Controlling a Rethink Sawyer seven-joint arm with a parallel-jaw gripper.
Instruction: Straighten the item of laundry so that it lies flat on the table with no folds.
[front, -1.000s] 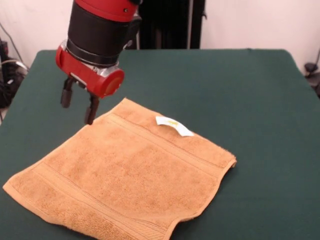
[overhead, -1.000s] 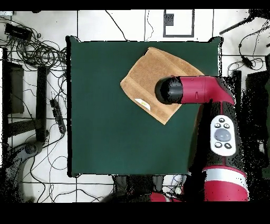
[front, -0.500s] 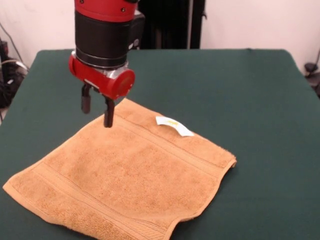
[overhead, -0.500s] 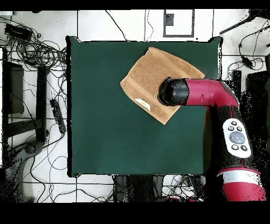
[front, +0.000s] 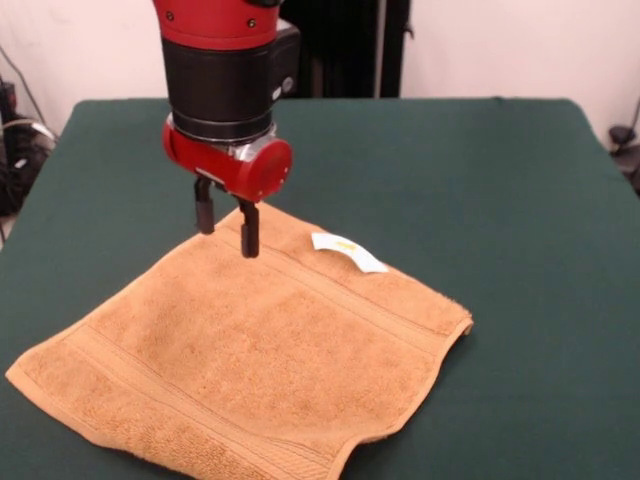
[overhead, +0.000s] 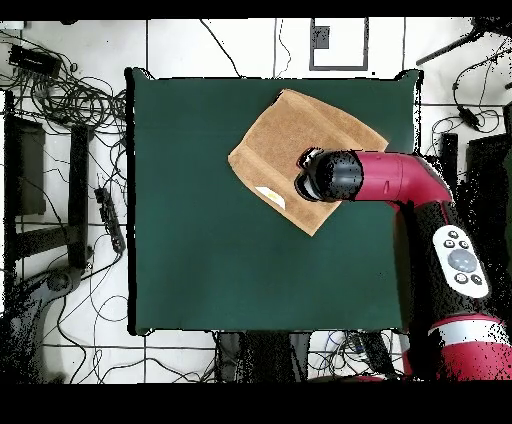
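Poised with fingers parted and gripping nothing, gripper just above the far corner of the towel, near the white tag, likely to pinch an edge there, since the towel lies near-flat on the table.

Red and black arm reaching straight down.
Its gripper points downward, two dark fingers spread apart with a gap between.
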